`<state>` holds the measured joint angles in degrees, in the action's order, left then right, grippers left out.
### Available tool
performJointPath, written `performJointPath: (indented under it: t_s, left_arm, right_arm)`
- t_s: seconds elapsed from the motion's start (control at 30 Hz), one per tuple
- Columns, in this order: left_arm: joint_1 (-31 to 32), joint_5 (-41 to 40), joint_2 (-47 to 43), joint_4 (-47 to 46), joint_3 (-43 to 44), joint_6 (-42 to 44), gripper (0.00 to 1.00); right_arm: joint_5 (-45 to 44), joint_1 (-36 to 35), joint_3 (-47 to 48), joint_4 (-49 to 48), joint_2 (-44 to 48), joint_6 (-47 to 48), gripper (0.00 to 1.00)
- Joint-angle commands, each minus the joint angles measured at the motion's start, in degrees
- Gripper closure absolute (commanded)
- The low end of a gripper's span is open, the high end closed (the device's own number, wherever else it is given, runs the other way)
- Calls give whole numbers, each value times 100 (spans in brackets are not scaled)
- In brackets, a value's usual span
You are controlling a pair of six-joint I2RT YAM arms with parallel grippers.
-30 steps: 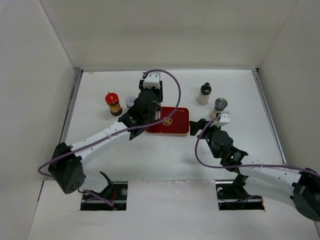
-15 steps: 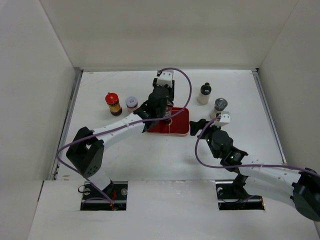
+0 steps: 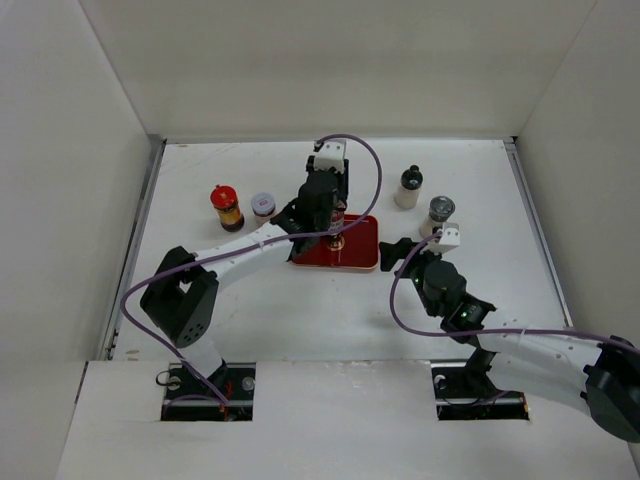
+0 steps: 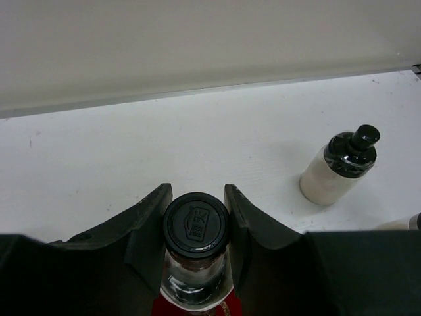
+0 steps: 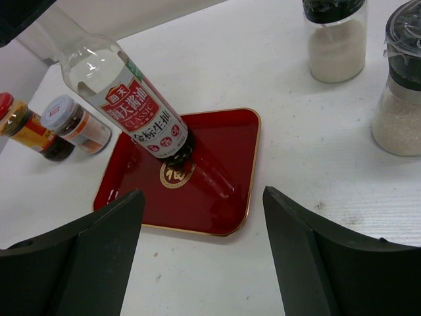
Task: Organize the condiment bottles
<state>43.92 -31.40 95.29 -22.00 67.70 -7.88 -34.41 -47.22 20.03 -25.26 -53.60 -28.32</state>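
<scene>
The left jaws are clamped on the neck of the tall sauce bottle (image 4: 196, 227), one finger (image 4: 152, 224) pressed to each side of its black cap. The bottle's base sits on the gold emblem in the middle of the red tray (image 5: 223, 197). The right jaws stand wide apart off to the right of that tray, holding and touching nothing. There are five bottles and jars and one tray. Left of the tray, on the white worktop (image 3: 300, 320), the red-lidded yellow jar (image 3: 227, 207) and the pale-lidded jar (image 3: 263, 205) stand just beside each other. To the right stand the white bottle with a black cap (image 3: 408, 187) and the grey-lidded shaker (image 3: 438, 215), close together. The held bottle is clear, with a red label in white lettering and a dark bottom.
</scene>
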Motion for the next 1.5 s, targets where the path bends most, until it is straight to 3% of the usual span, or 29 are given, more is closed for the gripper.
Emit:
performJointPath:
  t_s: [0.0, 0.27, 0.5, 0.67, 0.87, 1.07, 1.47]
  left_arm:
    - [6, 55, -203, -1025, 288, -65, 87]
    - [77, -199, -458, -1483, -494, -65, 41]
    - [59, -454, -1098, -1456, -916, -29, 20]
    - [-98, -973, -2231, -1247, -1767, -38, 21]
    - [-300, -1263, -2910, 334, -2524, -582, 25]
    - [-889, -1132, -2174, 1013, -2447, -900, 23]
    - [-1478, -921, -758, 469, -1866, -856, 23]
  right_arm:
    - [-22, 25, -8, -269, 43, -51, 21]
    - [-22, 25, -8, -269, 17, -51, 20]
    - [-22, 25, 1, -269, 25, -42, 20]
    - [-74, 77, -43, -217, 174, -25, 20]
    - [-30, 95, -35, -261, 105, -51, 20]
    - [-22, 77, -8, -322, 17, -69, 19]
    - [110, 95, 10, -322, -98, -104, 16]
